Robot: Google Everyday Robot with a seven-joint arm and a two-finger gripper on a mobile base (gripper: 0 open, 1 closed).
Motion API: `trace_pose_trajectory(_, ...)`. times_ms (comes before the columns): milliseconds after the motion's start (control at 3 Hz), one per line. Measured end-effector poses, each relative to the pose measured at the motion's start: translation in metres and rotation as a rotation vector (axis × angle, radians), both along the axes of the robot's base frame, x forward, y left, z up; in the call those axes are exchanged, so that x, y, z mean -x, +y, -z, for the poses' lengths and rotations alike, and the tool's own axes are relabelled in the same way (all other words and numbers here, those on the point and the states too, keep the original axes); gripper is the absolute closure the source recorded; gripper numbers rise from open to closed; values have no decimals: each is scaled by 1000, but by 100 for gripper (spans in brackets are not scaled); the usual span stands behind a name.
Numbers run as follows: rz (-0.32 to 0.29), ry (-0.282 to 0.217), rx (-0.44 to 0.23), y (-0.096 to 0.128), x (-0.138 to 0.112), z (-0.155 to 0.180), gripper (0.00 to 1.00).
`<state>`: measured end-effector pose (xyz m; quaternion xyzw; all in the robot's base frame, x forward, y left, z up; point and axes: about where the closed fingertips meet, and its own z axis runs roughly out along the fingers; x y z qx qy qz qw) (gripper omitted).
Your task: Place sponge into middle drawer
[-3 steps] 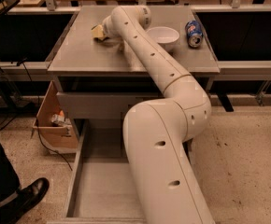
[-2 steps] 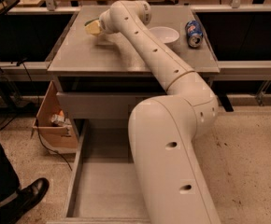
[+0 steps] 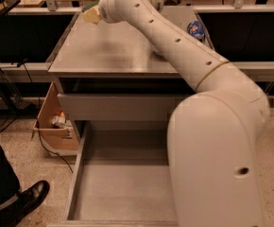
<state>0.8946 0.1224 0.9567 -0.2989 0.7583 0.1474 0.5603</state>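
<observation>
The sponge [image 3: 90, 15], yellow foam with a dark green face on top, is held above the far left corner of the grey cabinet top [image 3: 113, 51]. My gripper [image 3: 97, 13] is at the end of the white arm, which reaches over the cabinet from the right, and it is shut on the sponge. The fingers are mostly hidden behind the wrist. The middle drawer [image 3: 76, 174] is pulled out wide below, at the bottom of the view. It is a grey tray with a flat floor and low side walls, and its right part is hidden by my arm.
A blue can [image 3: 195, 30] lies on the cabinet top at the far right. A plain grey drawer front [image 3: 113, 107] sits above the open drawer. A cardboard box [image 3: 52, 122] stands left of the cabinet. A person's shoe [image 3: 26, 201] is at the lower left.
My gripper has moved left and up from the cabinet top with the sponge in it. The arm now hides the white bowl.
</observation>
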Motion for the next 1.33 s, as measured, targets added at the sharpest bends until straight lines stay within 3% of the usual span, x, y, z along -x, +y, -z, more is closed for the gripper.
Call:
trace_pose_trajectory(333,15,-10,44,-25,49,-28,100)
trace_pose_trajectory(667,-5,29,90,-18,71,-4,100)
trace_pose_trajectory(1333,-22,53,97,-23,89,3,100)
